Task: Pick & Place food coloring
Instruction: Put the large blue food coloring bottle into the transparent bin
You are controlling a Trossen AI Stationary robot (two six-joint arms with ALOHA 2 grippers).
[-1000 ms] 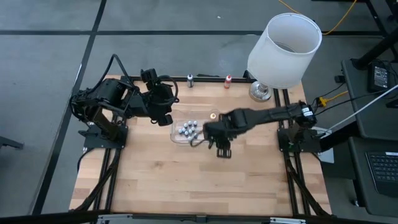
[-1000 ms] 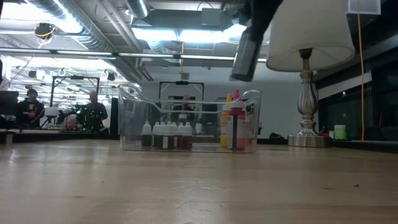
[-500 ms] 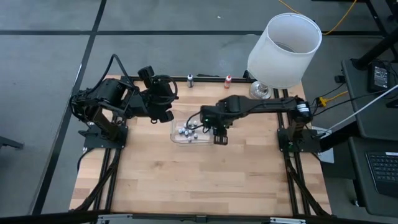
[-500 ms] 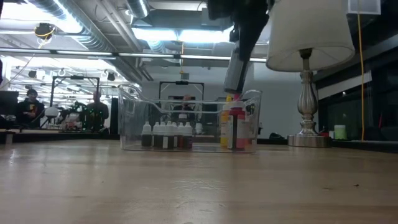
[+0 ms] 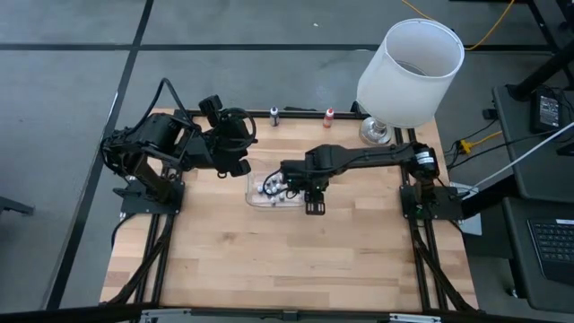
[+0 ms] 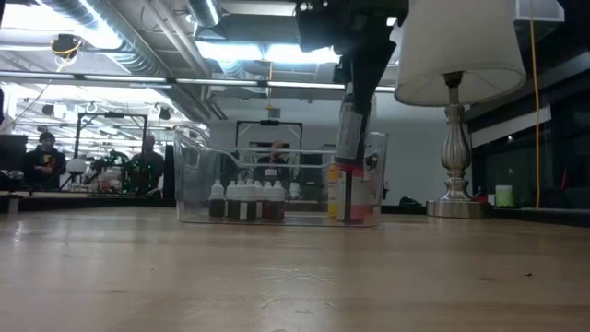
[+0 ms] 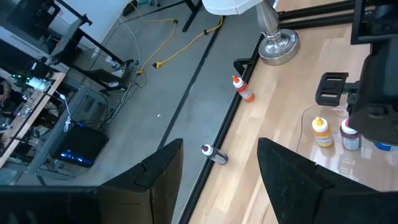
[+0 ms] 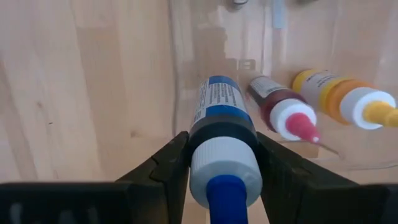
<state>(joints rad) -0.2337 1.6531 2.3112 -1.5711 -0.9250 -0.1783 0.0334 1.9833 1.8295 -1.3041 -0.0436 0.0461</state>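
I am holding the right gripper (image 8: pixel 221 163) over the clear, thin-walled plastic bin (image 5: pixel 254 186), its dark fingers (image 8: pixel 160 167) clamped on a small cylindrical blue food-coloring bottle (image 8: pixel 219 118) with a paper label, ribbed white collar and blue nozzle. Inside the bin, a dark red bottle (image 8: pixel 281 107) with a pink tip and a yellow-orange bottle (image 8: pixel 341 96) are standing upright (their shapes wavering through the plastic), beside a row of small white-capped bottles (image 6: pixel 245 199). The left gripper (image 7: pixel 217 171) is waiting with its fingers apart above the pale wood-grain table (image 5: pixel 269 260), near the far left edge.
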